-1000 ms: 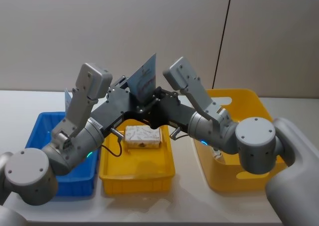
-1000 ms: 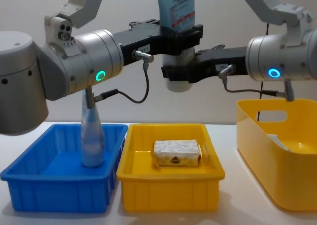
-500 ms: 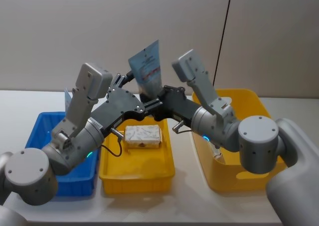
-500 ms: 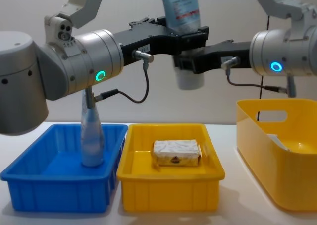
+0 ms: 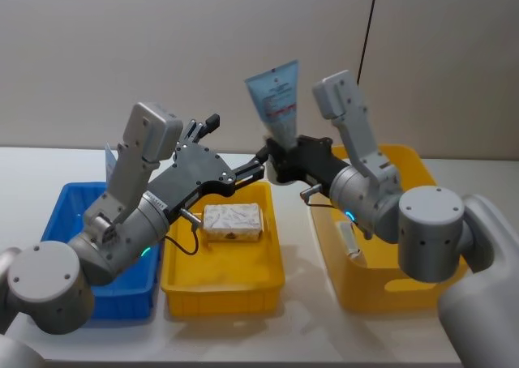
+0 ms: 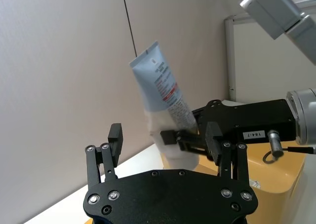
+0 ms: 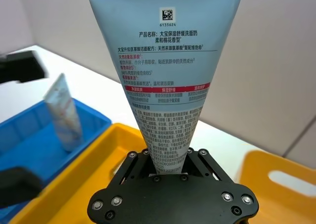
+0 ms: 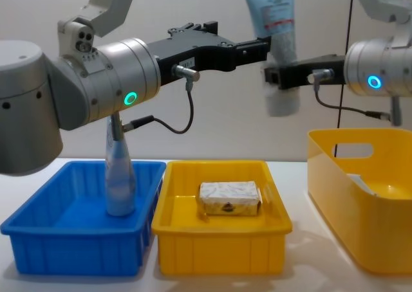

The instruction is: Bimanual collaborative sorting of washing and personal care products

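A pale blue-white tube point(image 5: 276, 100) stands cap-down in the air, and my right gripper point(image 5: 284, 156) is shut on its lower end above the gap between the yellow tray and the big yellow bin. The chest view has the tube point(image 8: 273, 15) and right gripper point(image 8: 283, 73) at upper right. My left gripper point(image 5: 231, 149) hangs open just left of it, holding nothing; its fingers point(image 6: 114, 135) frame the tube point(image 6: 163, 91). The tube's printed text point(image 7: 165, 86) faces the right wrist camera. A second tube point(image 8: 119, 176) stands in the blue bin point(image 8: 38, 240). A whitish wrapped bar point(image 5: 233, 222) lies in the yellow tray point(image 5: 223, 291).
The big yellow bin point(image 5: 405, 287) at the right holds a small pale item point(image 5: 350, 242) on its floor. Blue bin, yellow tray and yellow bin stand side by side on the white table point(image 5: 32, 173), with a plain wall behind.
My right gripper has carried the tube to the right, out from between the left gripper's fingers and toward the big yellow bin. The left arm has stayed where it was.
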Controlling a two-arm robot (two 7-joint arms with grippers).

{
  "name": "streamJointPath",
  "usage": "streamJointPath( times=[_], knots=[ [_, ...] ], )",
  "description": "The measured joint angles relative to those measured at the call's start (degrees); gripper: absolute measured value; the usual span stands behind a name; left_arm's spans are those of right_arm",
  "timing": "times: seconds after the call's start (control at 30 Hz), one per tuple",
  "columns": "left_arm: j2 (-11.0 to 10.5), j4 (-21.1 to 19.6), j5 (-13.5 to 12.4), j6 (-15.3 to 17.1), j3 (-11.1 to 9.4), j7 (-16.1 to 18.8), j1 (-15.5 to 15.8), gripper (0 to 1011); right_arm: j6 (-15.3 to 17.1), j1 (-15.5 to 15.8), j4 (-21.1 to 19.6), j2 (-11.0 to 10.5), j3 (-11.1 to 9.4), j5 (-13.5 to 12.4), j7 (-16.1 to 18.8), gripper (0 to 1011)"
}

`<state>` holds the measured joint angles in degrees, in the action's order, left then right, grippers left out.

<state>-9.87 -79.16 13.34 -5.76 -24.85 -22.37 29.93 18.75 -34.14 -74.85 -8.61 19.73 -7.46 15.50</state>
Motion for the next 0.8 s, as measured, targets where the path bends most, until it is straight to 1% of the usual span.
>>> streamJointPath(
  times=[0.1,0.13,0.23,0.33,0.5,0.57,0.6,0.7,0.8],
  knots=[
    [0.00,0.00,0.00,0.00,0.00,0.00,0.00,1001,0.83,0.19,0.16,0.42,-0.94,0.01,-1.80,178],
    [0.00,0.00,0.00,0.00,0.00,0.00,0.00,1001,0.83,0.19,0.16,0.42,-0.94,0.01,-1.80,175],
    [0.00,0.00,0.01,0.00,0.00,0.00,0.00,1001,1.77,0.42,0.40,0.99,-2.10,0.15,-4.24,171],
    [0.00,0.00,0.00,0.00,0.00,0.00,0.00,1001,2.30,0.54,0.59,1.35,-2.87,0.39,-5.66,167],
    [0.00,0.00,0.00,0.00,0.00,0.00,0.00,1001,3.76,0.74,1.37,2.31,-4.73,1.21,-9.86,166],
    [-0.01,0.00,0.00,0.00,0.00,0.00,0.00,1001,3.93,0.75,1.50,2.42,-4.95,1.32,-10.34,164],
    [0.00,0.00,0.00,0.00,0.00,0.00,0.00,1001,4.34,0.76,1.78,2.64,-5.40,1.53,-11.48,166],
    [0.00,0.00,0.00,0.00,0.00,0.00,0.00,1001,4.89,0.76,2.33,2.99,-6.10,1.88,-12.92,163],
    [0.00,0.00,0.00,0.00,0.00,0.00,0.00,1001,5.83,0.73,3.32,3.60,-7.28,2.41,-15.72,160]
  ],
)
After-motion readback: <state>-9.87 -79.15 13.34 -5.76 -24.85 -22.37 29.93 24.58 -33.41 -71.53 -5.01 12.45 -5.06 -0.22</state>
